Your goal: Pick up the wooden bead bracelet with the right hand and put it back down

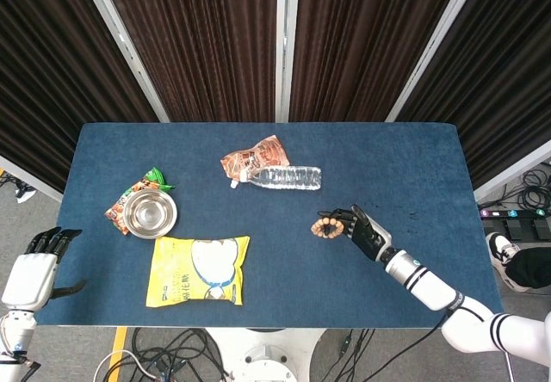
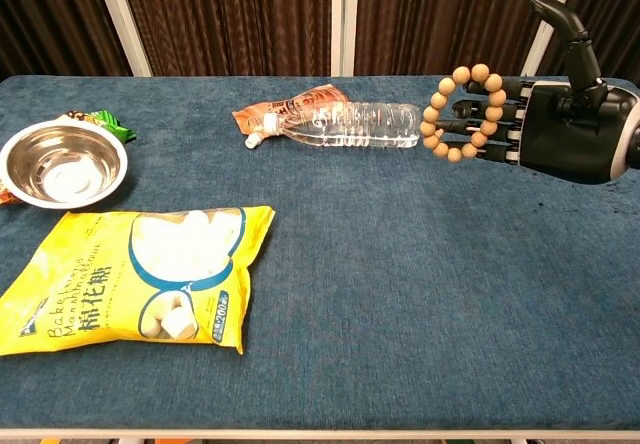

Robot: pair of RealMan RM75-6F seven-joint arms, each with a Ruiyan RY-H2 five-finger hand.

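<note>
The wooden bead bracelet (image 2: 463, 112) hangs looped over the outstretched fingers of my right hand (image 2: 565, 129), thumb raised, above the blue table at the right. From above, the bracelet (image 1: 326, 226) sits at the fingertips of that right hand (image 1: 362, 231), right of the table's middle and below the bottle. My left hand (image 1: 30, 274) hangs off the table's front left corner, fingers apart and holding nothing.
A clear water bottle (image 2: 350, 124) lies on an orange snack pouch (image 2: 290, 109) just left of the bracelet. A yellow candy bag (image 2: 140, 279) lies front left. A steel bowl (image 2: 62, 169) rests on a green-orange packet (image 2: 100, 120) at the far left.
</note>
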